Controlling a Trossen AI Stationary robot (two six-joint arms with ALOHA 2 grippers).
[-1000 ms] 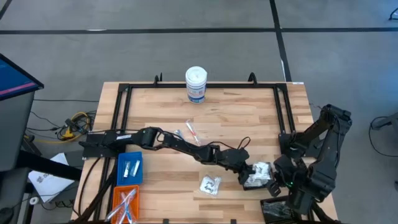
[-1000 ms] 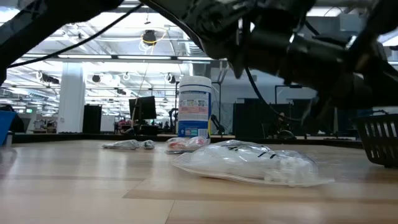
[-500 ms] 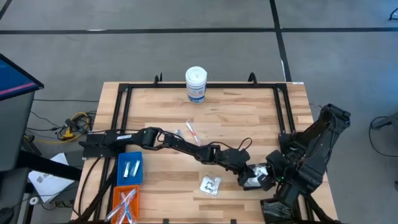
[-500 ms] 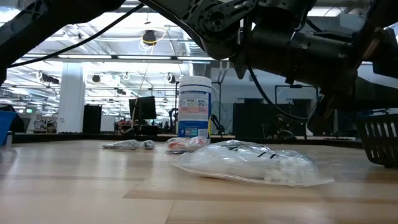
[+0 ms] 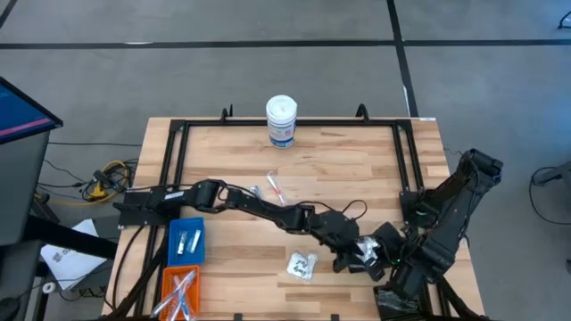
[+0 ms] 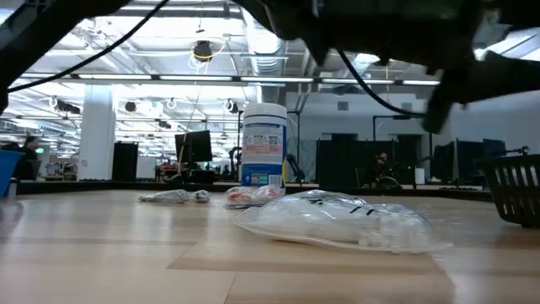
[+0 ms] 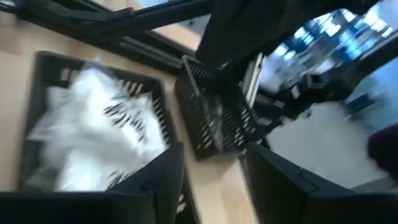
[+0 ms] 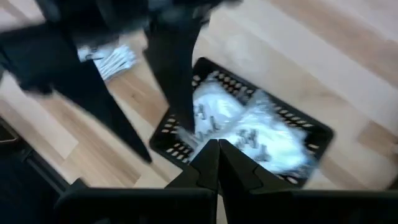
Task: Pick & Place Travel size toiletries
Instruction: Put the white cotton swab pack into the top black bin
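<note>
A clear packet with white contents [image 7: 93, 137] [image 8: 249, 124] lies inside a black bin [image 8: 180, 146] near the table's right front; in the high view it shows between the arms [image 5: 368, 247]. My left gripper [image 7: 211, 186] [image 5: 355, 260] hangs open above the bin's left rim with nothing between its fingers. My right gripper [image 8: 217, 155] [image 5: 385, 259] is shut and hovers over the bin's near side. A second clear packet [image 5: 302, 264] [image 6: 337, 221] lies flat on the wood. White-and-red sticks [image 5: 273, 187] and a small silver piece [image 6: 173, 196] lie mid-table.
A tall white canister [image 5: 281, 120] stands at the far edge. A blue bin [image 5: 186, 241] and an orange bin [image 5: 178, 290] with items sit at front left. Another black mesh basket [image 7: 217, 124] stands beside the filled bin. Black rails [image 5: 178, 143] frame the table.
My left gripper has opened, risen and moved a little toward the table's front, leaving the clear packet lying in the black bin. My right gripper, still shut, has moved toward the table's left and slightly down, closer over the bin.
</note>
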